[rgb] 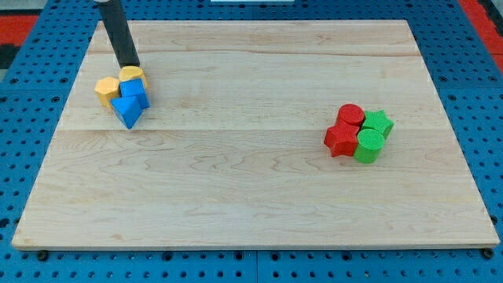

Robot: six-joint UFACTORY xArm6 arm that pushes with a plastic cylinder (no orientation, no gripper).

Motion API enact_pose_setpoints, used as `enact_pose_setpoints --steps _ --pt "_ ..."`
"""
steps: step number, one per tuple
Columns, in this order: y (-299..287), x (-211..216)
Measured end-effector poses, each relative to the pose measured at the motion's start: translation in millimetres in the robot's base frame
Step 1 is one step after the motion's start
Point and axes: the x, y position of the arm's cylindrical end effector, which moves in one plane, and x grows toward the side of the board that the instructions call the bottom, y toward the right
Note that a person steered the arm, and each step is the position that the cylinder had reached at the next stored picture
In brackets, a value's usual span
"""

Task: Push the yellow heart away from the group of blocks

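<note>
A group of blocks sits at the view's upper left. In it, the yellow heart (134, 75) lies at the top right, a yellow hexagon (106, 90) at the left, a blue cube (134, 93) in the middle and a blue triangle (126, 112) at the bottom. My tip (130, 67) stands at the top edge of the yellow heart, touching or nearly touching it. The rod leans up toward the view's top left.
A second group sits at the view's right: a red cylinder (350, 115), a red star (341, 139), a green star (378, 123) and a green cylinder (368, 146). The wooden board (251, 196) lies on a blue pegboard.
</note>
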Motion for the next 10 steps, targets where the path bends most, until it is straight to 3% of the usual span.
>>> enact_pose_setpoints --steps 2,3,4,10 --pt "-27 -40" --pt "-102 -47" --pt "-100 -36" --pt "75 80"
